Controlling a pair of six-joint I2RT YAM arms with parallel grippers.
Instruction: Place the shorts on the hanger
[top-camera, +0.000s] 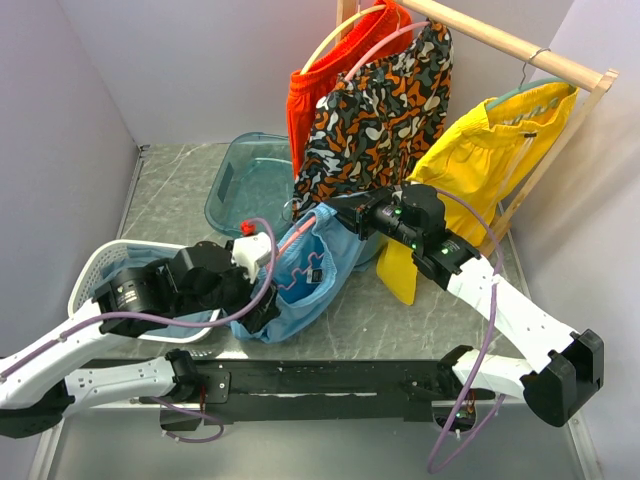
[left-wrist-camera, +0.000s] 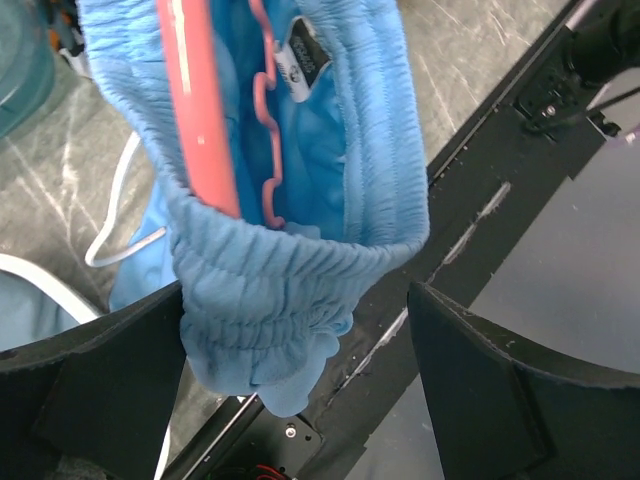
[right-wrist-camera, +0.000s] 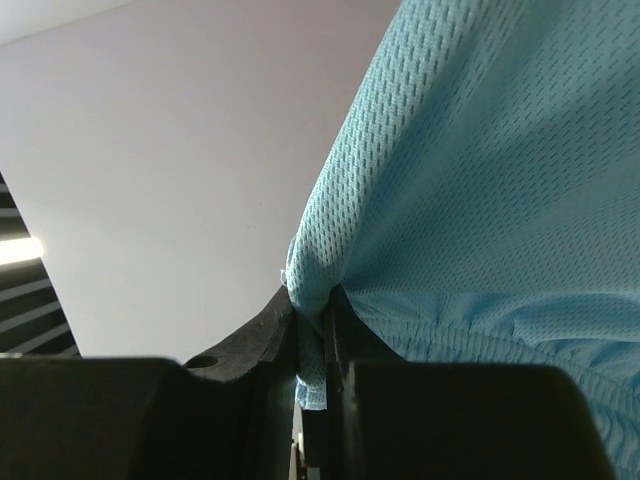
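At centre of the top view, the shorts (top-camera: 300, 295) are held over the bench (top-camera: 400, 320), with the hanger (top-camera: 300, 277) already inside the waistband. A fold of blue fabric at the upper right edge of the shorts is clamped tight by the right claw (right-wrist-camera: 318, 350). Nothing is pinched by the left claw (left-wrist-camera: 298, 300): its jaws are spread wide, with the bunched waistband between them, lying against the left-hand jaw in the wrist view.

Step judged: waistband to be stretched over the hanger's end.
- Left claw to be closed on the elastic only, clear of the hanger's bar.
- Tension to be supplied by the right claw so the opening is held wide.
- Pull to be made along the bar, slowly, so the wavy notches are not snagged.

Risk: fabric slipping out of the thin right-side pinch.
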